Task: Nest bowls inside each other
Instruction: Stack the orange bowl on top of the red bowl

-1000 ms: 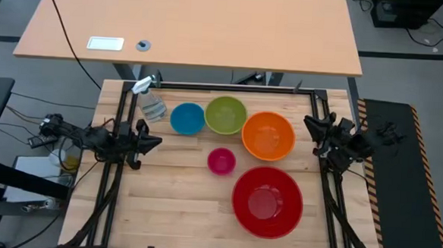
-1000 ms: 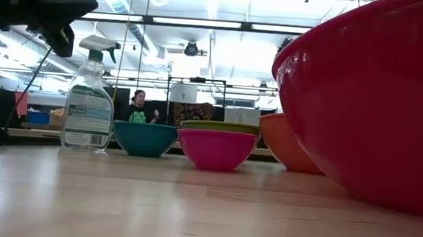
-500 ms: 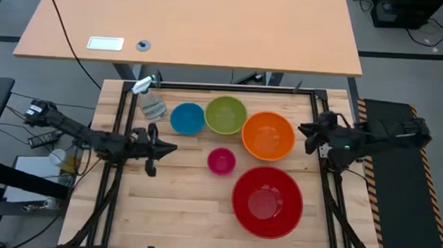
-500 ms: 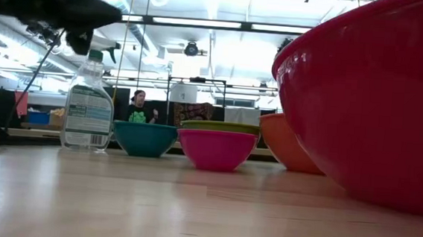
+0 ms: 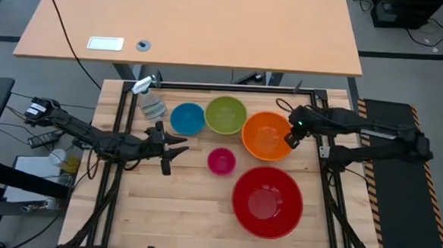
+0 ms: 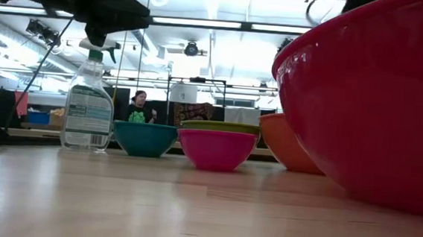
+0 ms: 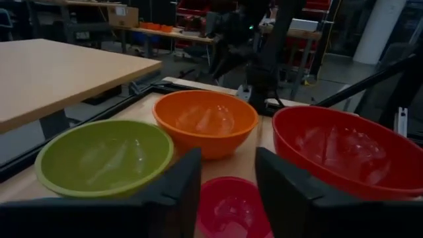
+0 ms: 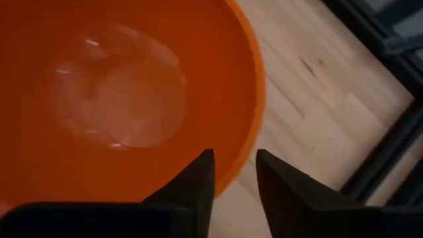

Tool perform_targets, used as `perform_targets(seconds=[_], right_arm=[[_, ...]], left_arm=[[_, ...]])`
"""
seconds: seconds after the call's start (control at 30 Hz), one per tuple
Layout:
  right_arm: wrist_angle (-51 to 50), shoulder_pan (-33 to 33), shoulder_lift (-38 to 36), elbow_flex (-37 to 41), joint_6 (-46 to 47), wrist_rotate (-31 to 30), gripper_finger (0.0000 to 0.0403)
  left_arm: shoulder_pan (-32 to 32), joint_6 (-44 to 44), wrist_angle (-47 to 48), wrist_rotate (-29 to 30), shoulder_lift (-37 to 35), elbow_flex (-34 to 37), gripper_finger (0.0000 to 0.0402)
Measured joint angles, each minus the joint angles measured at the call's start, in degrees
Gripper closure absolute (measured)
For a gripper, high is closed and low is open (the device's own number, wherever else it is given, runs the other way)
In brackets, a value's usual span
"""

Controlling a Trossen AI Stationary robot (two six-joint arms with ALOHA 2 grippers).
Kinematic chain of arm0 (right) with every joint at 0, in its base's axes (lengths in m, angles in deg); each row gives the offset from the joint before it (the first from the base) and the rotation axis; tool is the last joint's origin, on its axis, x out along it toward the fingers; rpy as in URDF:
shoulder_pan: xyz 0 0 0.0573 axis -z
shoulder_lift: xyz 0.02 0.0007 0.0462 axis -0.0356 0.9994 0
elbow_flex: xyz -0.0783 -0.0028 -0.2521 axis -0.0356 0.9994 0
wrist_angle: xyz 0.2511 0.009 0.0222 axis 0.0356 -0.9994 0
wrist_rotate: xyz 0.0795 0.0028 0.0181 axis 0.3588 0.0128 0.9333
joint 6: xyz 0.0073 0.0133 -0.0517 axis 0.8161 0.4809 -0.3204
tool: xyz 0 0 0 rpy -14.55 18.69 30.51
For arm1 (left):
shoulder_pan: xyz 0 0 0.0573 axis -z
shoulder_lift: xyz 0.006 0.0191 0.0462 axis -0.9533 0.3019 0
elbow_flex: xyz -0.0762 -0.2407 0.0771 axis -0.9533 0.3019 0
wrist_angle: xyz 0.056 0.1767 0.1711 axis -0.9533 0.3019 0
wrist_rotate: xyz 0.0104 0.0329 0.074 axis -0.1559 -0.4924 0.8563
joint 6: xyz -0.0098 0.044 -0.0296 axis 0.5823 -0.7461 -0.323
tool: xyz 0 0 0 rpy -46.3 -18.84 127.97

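Five bowls stand on their bases on the wooden table: blue (image 5: 187, 118), green (image 5: 225, 115), orange (image 5: 267, 135), pink (image 5: 221, 161) and red (image 5: 267, 201). My left gripper (image 5: 178, 145) hangs level to the left of the pink bowl (image 7: 231, 206). It is open, and the bowl shows ahead between its fingers. My right gripper (image 5: 291, 137) points steeply down over the orange bowl's right rim (image 8: 254, 99). It is open, with one finger on either side of the rim and clear of it.
A clear spray bottle (image 5: 150, 101) stands at the table's far left, beside the blue bowl. A black frame (image 5: 231, 87) runs along the table's edges. A second table (image 5: 189, 23) lies beyond the far edge. A person (image 6: 137, 107) sits far back in the room.
My left gripper has moved from the table's left edge toward the pink bowl, and its fingers have spread apart. My right gripper has swung in from the right edge to the orange bowl's rim and tipped from level to pointing down. No bowl has moved.
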Motion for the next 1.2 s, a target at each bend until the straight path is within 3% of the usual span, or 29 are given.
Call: perform_targets(seconds=[0.13,0.27,0.47,0.67,0.93,1.03,1.2], right_arm=[[1.23,7.42,4.53,0.00,-6.00,3.91,0.0232],[4.58,13.80,8.72,-0.02,-9.67,8.62,0.0201],[8.00,19.58,14.30,-0.04,-12.91,14.91,0.0199],[9.28,20.83,19.74,-0.04,-14.39,14.08,0.0243],[10.18,21.45,23.72,-1.41,-14.63,19.21,0.0377],[9.37,22.33,23.63,-3.94,-15.11,20.57,0.0384],[5.90,22.96,21.92,-11.81,-15.97,14.64,0.0373]], left_arm=[[0.00,0.29,-0.39,0.07,0.01,0.00,0.0213],[0.00,0.01,-0.98,0.07,-0.01,0.00,0.0208],[0.00,-0.09,-0.99,0.07,-0.01,0.00,0.0211],[0.00,-0.02,-0.93,0.07,-0.01,0.00,0.0212],[0.15,0.25,-0.27,0.05,-0.01,0.00,0.0212],[0.15,0.28,-0.23,0.05,-0.01,0.00,0.0212],[0.15,0.30,-0.31,0.05,-0.01,0.00,0.0212]])
